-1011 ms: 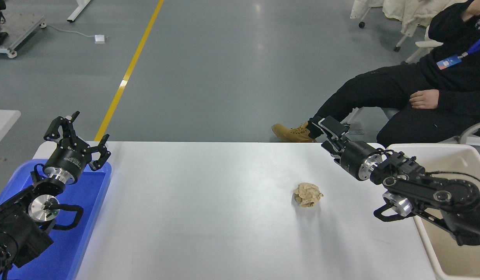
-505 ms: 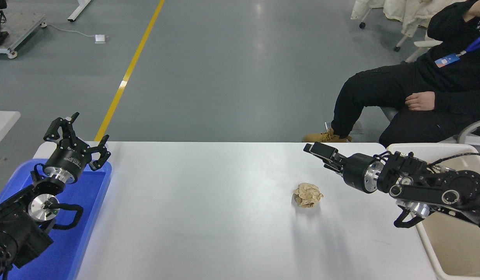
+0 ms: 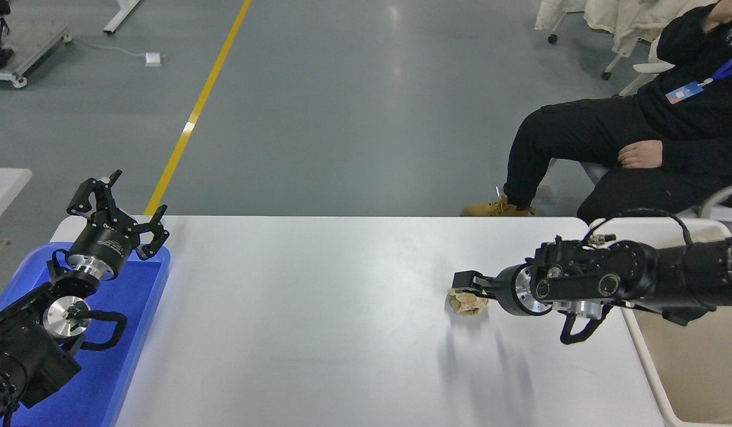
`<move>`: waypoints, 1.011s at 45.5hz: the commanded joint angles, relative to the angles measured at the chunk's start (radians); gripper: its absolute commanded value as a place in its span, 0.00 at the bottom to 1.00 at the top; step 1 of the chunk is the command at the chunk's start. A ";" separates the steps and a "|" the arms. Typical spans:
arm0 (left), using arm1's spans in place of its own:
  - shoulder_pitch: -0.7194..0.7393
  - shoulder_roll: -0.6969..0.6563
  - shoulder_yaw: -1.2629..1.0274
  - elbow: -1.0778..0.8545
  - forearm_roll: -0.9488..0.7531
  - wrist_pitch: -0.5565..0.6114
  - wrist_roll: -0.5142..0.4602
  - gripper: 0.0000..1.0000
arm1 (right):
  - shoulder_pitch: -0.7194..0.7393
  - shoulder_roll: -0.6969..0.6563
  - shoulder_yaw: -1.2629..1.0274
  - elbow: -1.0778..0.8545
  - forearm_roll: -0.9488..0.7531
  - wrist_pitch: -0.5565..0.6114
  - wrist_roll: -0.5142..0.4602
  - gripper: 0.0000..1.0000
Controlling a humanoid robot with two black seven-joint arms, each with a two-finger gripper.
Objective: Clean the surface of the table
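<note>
Over the last second the right arm had swung down and to the left from the far right corner, so that the right gripper (image 3: pixel 467 283) now sat low over the white table (image 3: pixel 318 320), right at the crumpled tan paper ball (image 3: pixel 467 304). Its black fingers covered the top of the ball and seemed to touch it, but whether they were spread or pressed together could not be told from this angle. The ball had not shifted; it lay on the table right of center, well short of the cream bin (image 3: pixel 656 379) at the right edge, which the right arm reached across. Shadows of the arm fell on the tabletop nearer the camera than the ball.

The left gripper (image 3: pixel 118 207) remained parked at the lower left, above the far end of the blue tray (image 3: pixel 134 332), its fingers spread wide apart and holding nothing.

Beyond the far right corner of the table a person in dark clothes (image 3: pixel 656 130) sat on a chair, one hand (image 3: pixel 640 154) resting on a thigh, a tan boot (image 3: pixel 497 209) planted on the grey floor. That leg had drawn back since a second ago. A yellow line (image 3: pixel 197 107) ran across the floor on the left.
</note>
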 commanded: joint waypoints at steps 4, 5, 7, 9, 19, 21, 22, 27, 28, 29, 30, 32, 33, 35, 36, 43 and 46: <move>0.000 0.000 0.000 0.000 0.000 0.000 0.000 1.00 | -0.038 0.075 -0.007 -0.152 0.038 0.081 -0.029 1.00; 0.000 0.000 0.000 0.000 0.000 0.000 0.000 1.00 | -0.040 0.078 -0.007 -0.157 0.038 0.084 -0.031 1.00; 0.000 0.000 0.000 0.000 0.000 0.001 0.000 1.00 | -0.043 0.084 -0.007 -0.160 0.040 0.084 -0.037 1.00; 0.000 0.000 -0.001 0.000 0.000 0.000 0.000 1.00 | -0.047 0.090 -0.004 -0.161 0.040 0.084 -0.045 1.00; 0.001 0.000 0.000 0.000 0.000 0.000 0.000 1.00 | -0.093 0.151 0.000 -0.253 0.040 0.087 -0.049 1.00; 0.000 0.000 0.000 0.000 0.000 0.001 0.000 1.00 | -0.105 0.164 0.000 -0.275 0.038 0.087 -0.049 1.00; 0.000 0.000 0.000 0.000 0.000 0.000 0.000 1.00 | -0.112 0.168 0.002 -0.284 0.038 0.087 -0.049 1.00; 0.001 0.000 0.000 0.000 0.000 0.000 0.000 1.00 | -0.129 0.183 0.003 -0.310 0.038 0.087 -0.049 1.00; 0.001 0.000 0.000 0.000 0.000 0.000 0.000 1.00 | -0.130 0.185 0.003 -0.315 0.038 0.087 -0.049 1.00; 0.000 0.002 0.000 0.000 0.000 0.001 0.000 1.00 | -0.132 0.185 0.003 -0.319 0.038 0.087 -0.049 1.00; 0.000 0.000 -0.001 0.000 0.000 0.000 0.000 1.00 | -0.133 0.185 0.003 -0.323 0.040 0.087 -0.049 1.00; 0.000 0.000 0.000 0.000 0.000 0.000 0.000 1.00 | -0.139 0.193 0.003 -0.333 0.038 0.087 -0.049 1.00; 0.000 0.000 0.000 0.000 0.000 0.000 0.000 1.00 | -0.144 0.200 0.003 -0.339 0.040 0.087 -0.049 1.00; 0.001 0.000 0.000 0.000 0.000 0.000 0.000 1.00 | -0.150 0.200 0.003 -0.361 0.040 0.087 -0.049 1.00; 0.000 0.000 -0.001 0.000 0.000 0.000 0.000 1.00 | -0.153 0.200 0.003 -0.372 0.040 0.087 -0.049 1.00; 0.001 0.000 0.000 0.000 0.000 0.000 0.000 1.00 | -0.185 0.200 -0.001 -0.480 0.024 0.105 -0.049 0.99; 0.000 0.000 0.000 0.000 0.000 0.000 0.000 1.00 | -0.193 0.200 -0.001 -0.522 0.024 0.119 -0.049 0.98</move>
